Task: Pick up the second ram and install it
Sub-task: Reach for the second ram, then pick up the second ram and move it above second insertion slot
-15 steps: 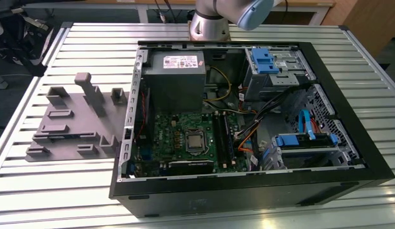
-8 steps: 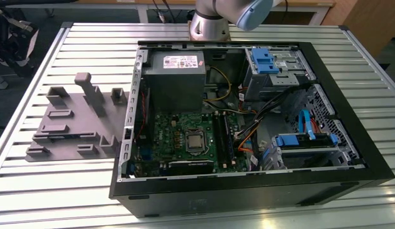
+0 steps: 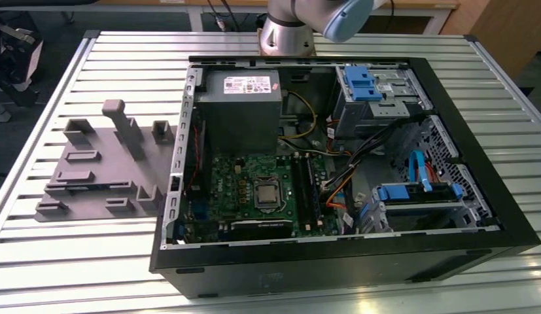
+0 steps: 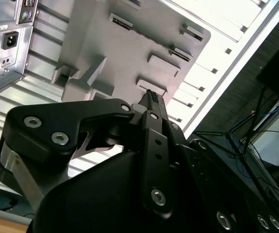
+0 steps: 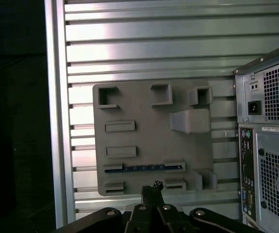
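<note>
1. Here the claw (image 5: 151,186) hangs above the grey fixture (image 5: 144,131), its fingers closed on nothing.
2. The second ram (image 5: 151,167) stands on edge in a slot of the fixture.
3. Likely risk: coming down closed, the claw would strike the ram's edge, and a skewed grip could jam it in the fixture.
4. Beside the fixture sits the computer case (image 5: 270,145).

a ribbed metal table (image 3: 69,261) stands over a dark floor (image 5: 13,121), wooden furniture (image 3: 506,26) behind, glare brightening its slats.
</note>
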Motion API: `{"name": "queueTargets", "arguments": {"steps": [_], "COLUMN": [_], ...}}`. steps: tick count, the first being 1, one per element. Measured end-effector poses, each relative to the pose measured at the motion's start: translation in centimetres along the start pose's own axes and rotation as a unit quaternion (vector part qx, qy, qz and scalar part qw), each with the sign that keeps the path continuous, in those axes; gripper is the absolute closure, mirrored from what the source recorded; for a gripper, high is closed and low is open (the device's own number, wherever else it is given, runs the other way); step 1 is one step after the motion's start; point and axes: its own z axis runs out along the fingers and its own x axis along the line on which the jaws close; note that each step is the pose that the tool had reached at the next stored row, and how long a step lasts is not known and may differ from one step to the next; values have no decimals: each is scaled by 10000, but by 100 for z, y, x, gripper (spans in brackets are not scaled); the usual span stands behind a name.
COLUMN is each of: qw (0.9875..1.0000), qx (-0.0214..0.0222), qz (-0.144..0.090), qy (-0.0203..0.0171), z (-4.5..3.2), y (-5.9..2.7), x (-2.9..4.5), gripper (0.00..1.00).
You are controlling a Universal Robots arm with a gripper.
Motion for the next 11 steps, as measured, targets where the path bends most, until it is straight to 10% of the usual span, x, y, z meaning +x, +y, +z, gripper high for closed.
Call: {"name": "queueTargets", "arguments": {"steps": [11], "qw": [10000], "qx": [0], "qz": [-11], "qy": [0], "z": [0], "y": [-1], "x": [1], "gripper": [89]}}
